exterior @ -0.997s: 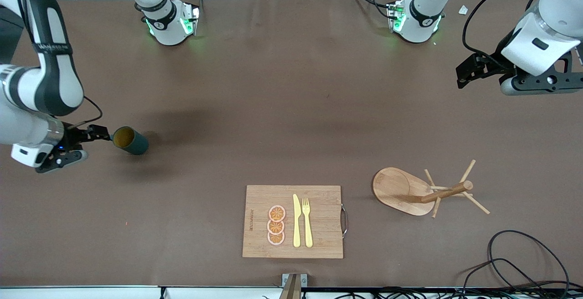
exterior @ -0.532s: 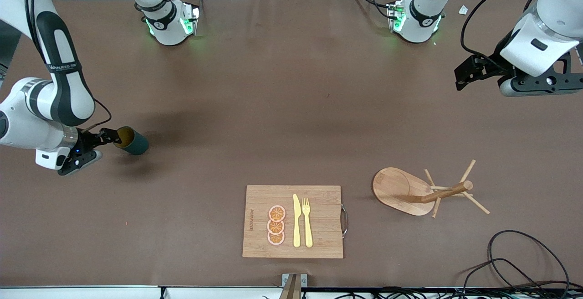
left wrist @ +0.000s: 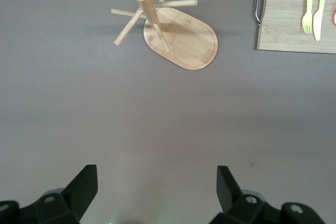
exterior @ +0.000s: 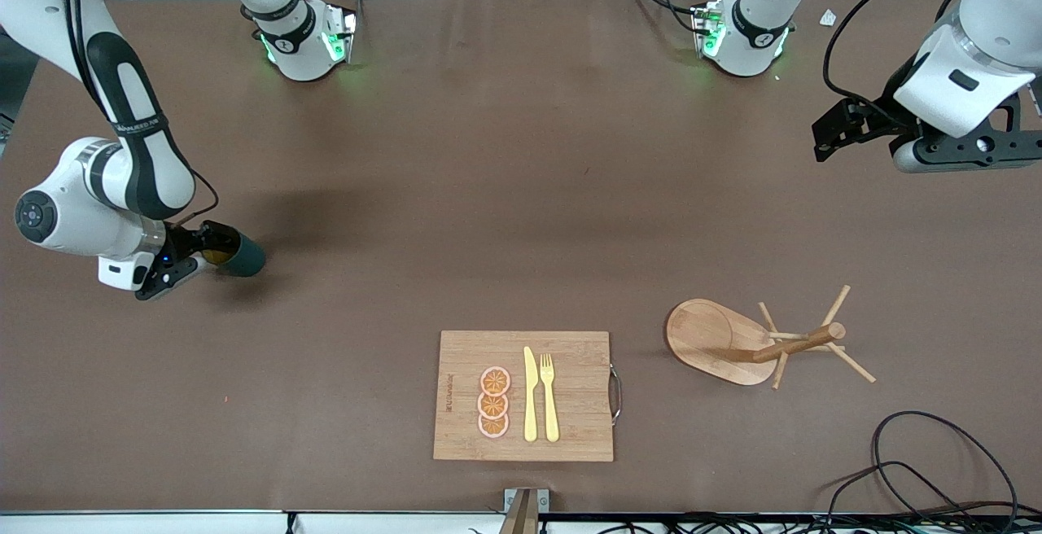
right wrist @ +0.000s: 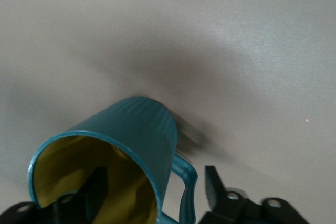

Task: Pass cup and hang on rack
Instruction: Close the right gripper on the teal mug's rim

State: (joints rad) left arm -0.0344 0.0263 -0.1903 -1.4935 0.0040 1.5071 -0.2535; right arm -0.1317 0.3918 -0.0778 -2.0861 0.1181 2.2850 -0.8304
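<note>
Standing upright at the middle left of the front view, toward the right arm's end of the table, we found the cup [exterior: 241,252], its mouth turned up. In the right wrist view the cup [right wrist: 113,153] showed its mustard-yellow inside, with one of the fingers [right wrist: 94,188] reaching into the mouth and the other outside, beside the small handle [right wrist: 186,187]. The jaws stood apart, straddling the cup's wall, and we could not see them pressing on it.

Toward the upper right of the front view, the left gripper [exterior: 832,129] hung above the bare table with its jaws spread wide and nothing between them; that arm waited. The left wrist view showed both fingers [left wrist: 84,184] well apart.

We saw the rack [exterior: 733,343] standing at the lower right of the front view, well apart from the cup. Beside it, at the lower centre, lay the cutting board [exterior: 580,396], carrying orange slices [exterior: 493,402], a yellow knife [exterior: 530,396] and a yellow fork [exterior: 549,396].
</note>
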